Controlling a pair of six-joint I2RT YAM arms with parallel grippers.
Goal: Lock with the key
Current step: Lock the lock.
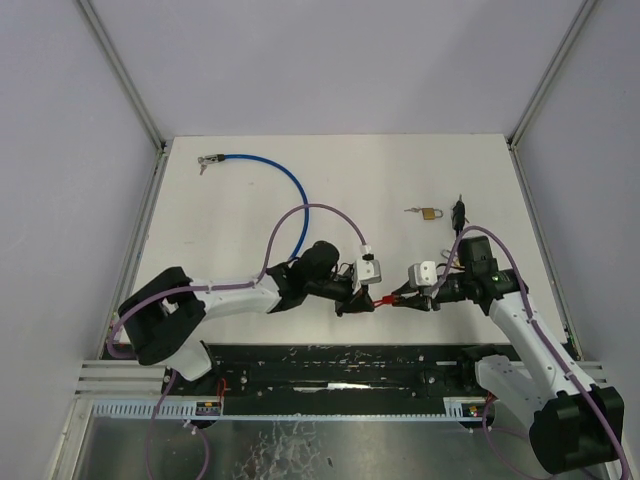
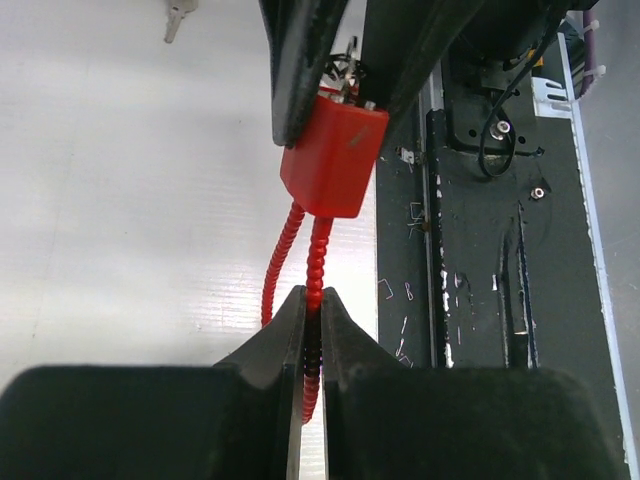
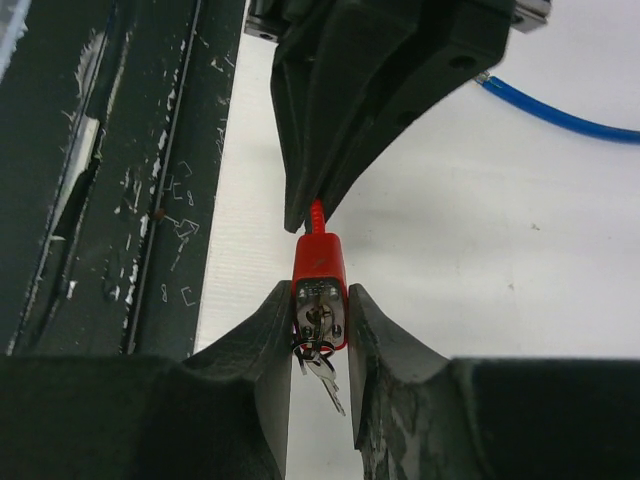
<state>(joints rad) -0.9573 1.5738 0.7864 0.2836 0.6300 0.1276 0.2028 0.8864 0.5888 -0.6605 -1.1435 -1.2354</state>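
At the near edge, a black rail (image 1: 350, 365) runs along the worktop (image 1: 250, 230) between the two arm bases. Just beyond it the arms reach inward and their tools meet tip to tip above the white surface. The left tool (image 1: 352, 300) is closed narrow, its fingers (image 2: 285, 335) pinching one strand of the red cable (image 2: 315, 260), which loops out of the lock (image 2: 335, 160). The other strand hangs free beside them. The right tool (image 1: 408, 297) faces it, with its fingers (image 3: 270, 330) pressed against the two sides of the red lock body, holding it off the worktop. The keyhole end points back toward the right wrist. A key sits in it, and spare keys (image 3: 322, 375) dangle from a ring below. Farther back on the right lies a small brass padlock (image 1: 431, 213), with a black object (image 1: 459, 212) just beside it. At the far left, a blue cable (image 1: 290, 185) curves across the worktop.
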